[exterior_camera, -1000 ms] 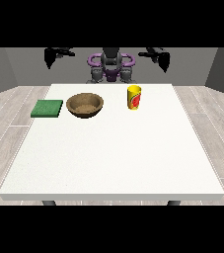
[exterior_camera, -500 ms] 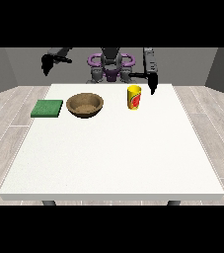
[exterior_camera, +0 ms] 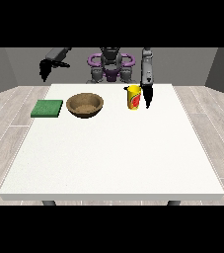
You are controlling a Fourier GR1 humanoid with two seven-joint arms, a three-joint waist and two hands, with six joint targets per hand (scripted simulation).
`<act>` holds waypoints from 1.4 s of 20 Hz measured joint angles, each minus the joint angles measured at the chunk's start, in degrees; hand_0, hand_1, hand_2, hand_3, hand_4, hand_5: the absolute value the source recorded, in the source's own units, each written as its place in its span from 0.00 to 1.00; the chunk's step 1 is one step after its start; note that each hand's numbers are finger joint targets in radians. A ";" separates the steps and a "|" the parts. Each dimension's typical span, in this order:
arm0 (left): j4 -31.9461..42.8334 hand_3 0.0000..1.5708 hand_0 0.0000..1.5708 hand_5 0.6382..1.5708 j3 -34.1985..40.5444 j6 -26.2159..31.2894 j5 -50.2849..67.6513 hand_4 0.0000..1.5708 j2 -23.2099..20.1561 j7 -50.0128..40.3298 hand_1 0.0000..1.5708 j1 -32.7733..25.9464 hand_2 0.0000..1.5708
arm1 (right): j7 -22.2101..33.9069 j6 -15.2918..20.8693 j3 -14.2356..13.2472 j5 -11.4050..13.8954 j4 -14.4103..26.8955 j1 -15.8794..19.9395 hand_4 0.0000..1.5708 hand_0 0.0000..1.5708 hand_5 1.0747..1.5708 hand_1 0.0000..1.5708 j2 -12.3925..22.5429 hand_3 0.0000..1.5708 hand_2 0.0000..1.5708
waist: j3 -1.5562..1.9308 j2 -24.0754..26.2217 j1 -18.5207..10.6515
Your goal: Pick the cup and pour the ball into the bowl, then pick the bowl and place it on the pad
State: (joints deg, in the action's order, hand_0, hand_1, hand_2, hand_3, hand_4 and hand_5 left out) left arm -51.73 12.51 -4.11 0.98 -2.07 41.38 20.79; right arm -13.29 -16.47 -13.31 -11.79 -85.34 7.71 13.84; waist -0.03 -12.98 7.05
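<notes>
Upright near the table's (exterior_camera: 108, 163) far edge stands the yellow cup (exterior_camera: 134, 97), with the hand at the view's right (exterior_camera: 147, 96) just beside it, fingers pointing down; whether they touch it I cannot tell. Farther along sit the wooden bowl (exterior_camera: 85, 105) and green pad (exterior_camera: 47, 108). The hand at the view's left (exterior_camera: 45, 69) hangs beyond the far corner, grip unclear.

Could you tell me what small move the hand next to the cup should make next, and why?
Probably a short sideways move to bring the hand at the view's right against the yellow cup and curl round it. The hand hangs just beside the cup, which stands upright and unheld. The bowl and green pad wait further along the table.
</notes>
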 measured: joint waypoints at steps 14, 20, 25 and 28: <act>14.12 1.00 0.83 0.66 0.98 -8.28 -3.44 0.91 -2.19 11.82 0.83 6.25 1.00 | -2.89 -1.66 -0.93 0.22 3.02 2.75 0.00 0.00 1.00 0.00 1.20 0.00 0.00 | 0.74 -2.56 2.13; 12.93 1.00 0.84 0.65 0.47 -17.24 -7.01 0.96 -2.17 13.61 0.84 4.20 1.00 | -1.04 -3.78 -2.43 -1.63 2.73 3.46 0.00 0.00 1.00 0.00 3.94 0.00 0.00 | 1.16 -2.13 4.14; 13.56 1.00 0.88 0.75 -4.30 -19.81 -11.76 1.00 -2.53 5.55 0.88 5.06 1.00 | 0.86 -4.02 -3.85 -2.02 7.87 2.86 0.00 0.00 1.00 0.00 4.96 0.00 0.00 | 0.44 4.18 1.61; 13.50 1.00 0.92 0.71 -6.76 -20.96 -16.49 1.00 -8.06 -1.27 0.92 6.84 1.00 | 1.81 -3.87 -4.14 -1.71 10.31 2.26 0.00 0.00 1.00 0.00 5.26 0.00 0.00 | 0.35 8.15 -0.19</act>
State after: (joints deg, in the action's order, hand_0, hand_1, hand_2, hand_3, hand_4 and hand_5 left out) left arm -38.24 5.75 -25.07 -15.51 -10.13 40.11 27.63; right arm -11.48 -20.34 -17.44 -13.51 -75.03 9.97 19.10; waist 0.33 -4.84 6.86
